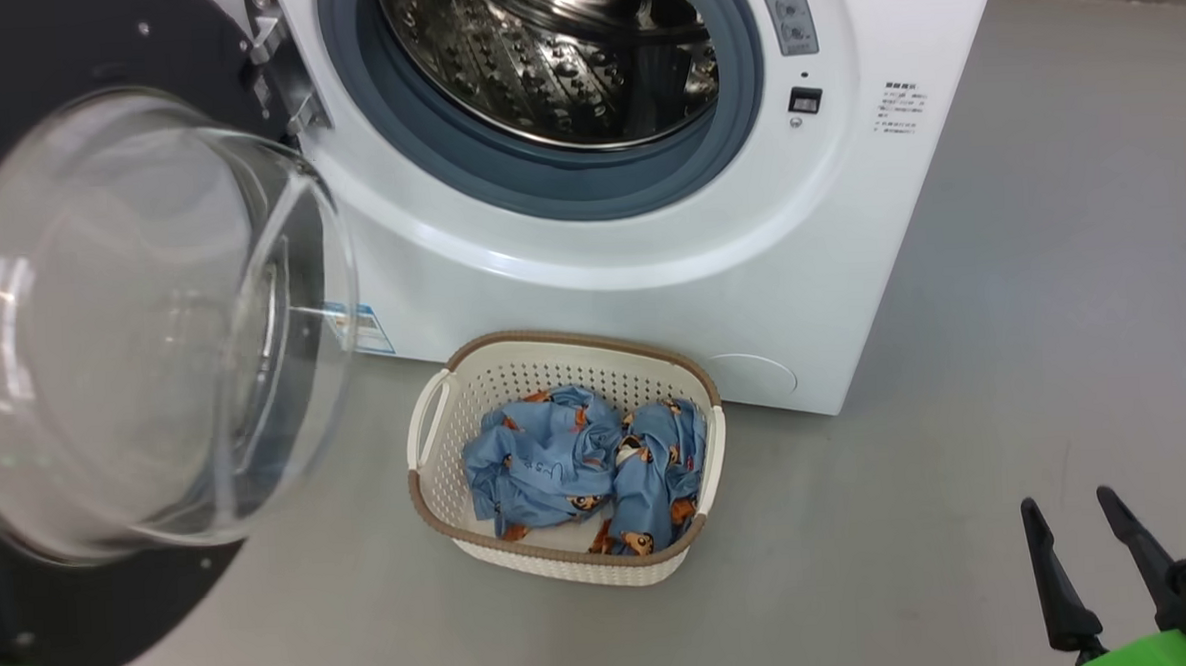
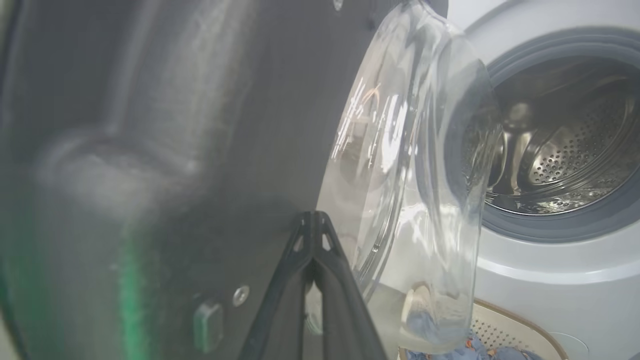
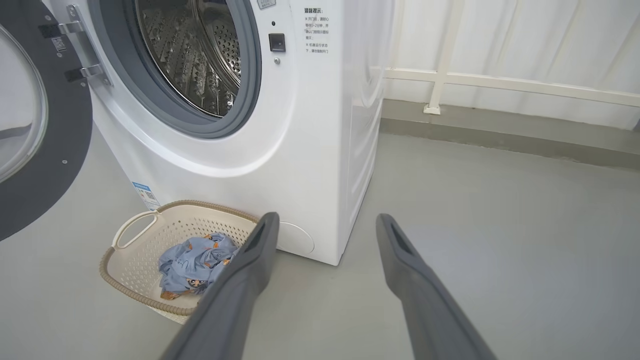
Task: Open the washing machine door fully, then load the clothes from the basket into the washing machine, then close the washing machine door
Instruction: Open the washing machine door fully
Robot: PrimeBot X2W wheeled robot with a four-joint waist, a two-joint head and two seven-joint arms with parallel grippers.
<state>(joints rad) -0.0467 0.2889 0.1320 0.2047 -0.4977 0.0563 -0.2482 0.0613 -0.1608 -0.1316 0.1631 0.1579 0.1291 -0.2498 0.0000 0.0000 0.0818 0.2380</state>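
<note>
Our left gripper [image 2: 312, 222] has its jaws pressed together on nothing, tips against the dark inner face of the washing machine door [image 1: 132, 323], just beside its glass bowl [image 2: 415, 175]. Our right gripper [image 1: 1066, 505] stands wide apart and empty, well above the floor [image 1: 958, 437]. We judge the door wants swinging out to its stop: push on the dark ring, not the glass, following the hinge's arc. The clothes [image 1: 579, 464] lie in the basket [image 1: 430, 500], on the floor just before the washing machine [image 1: 650, 270], under the open drum [image 1: 561, 54]. The bowl hangs near the basket's left side and may crowd a reach there.
</note>
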